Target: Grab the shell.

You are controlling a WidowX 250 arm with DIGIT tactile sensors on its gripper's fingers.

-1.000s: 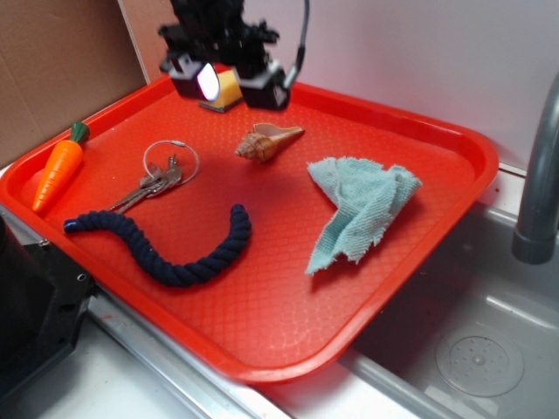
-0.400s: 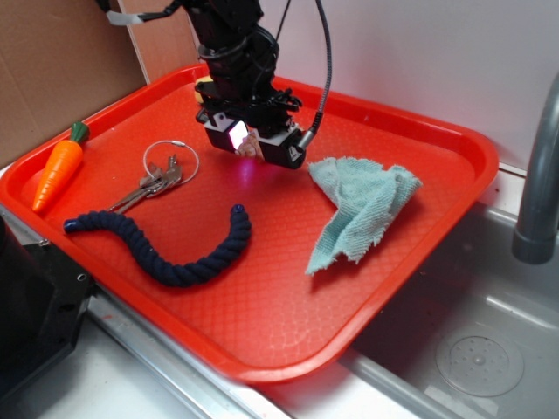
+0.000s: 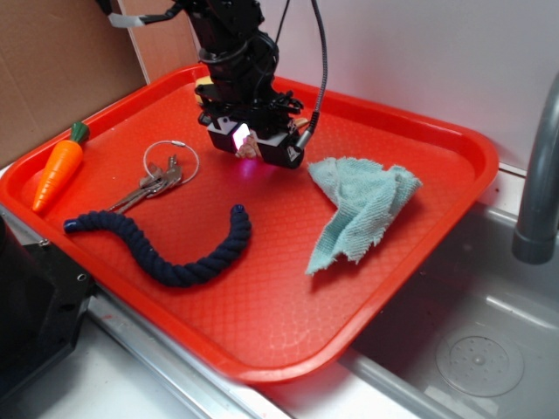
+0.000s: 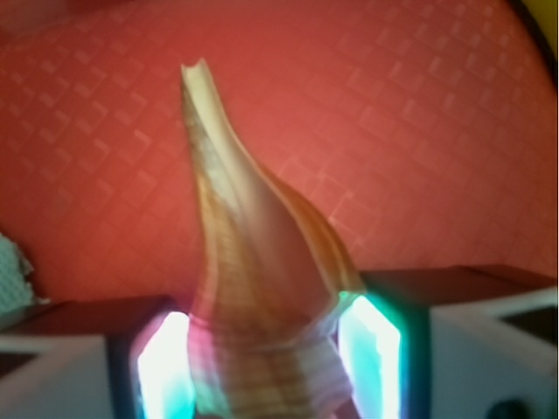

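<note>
While the black robot gripper (image 3: 249, 144) hangs low over the far middle of the red plastic tray (image 3: 419, 236), its jaws stand either side of the small tan-and-cream spiral shell (image 4: 262, 288). In the wrist view the two lit pads (image 4: 371, 353) press against the shell's broad ribbed end, its pointed tip aimed away across the tray, so the jaws look clenched on it. By my judgement the closing step is done or nearly so; next comes a straight, gentle lift, since the smooth tapered body could slip. No brand, label or writing can be read anywhere. A pale blue cloth (image 3: 362, 209) lies just beside.
</note>
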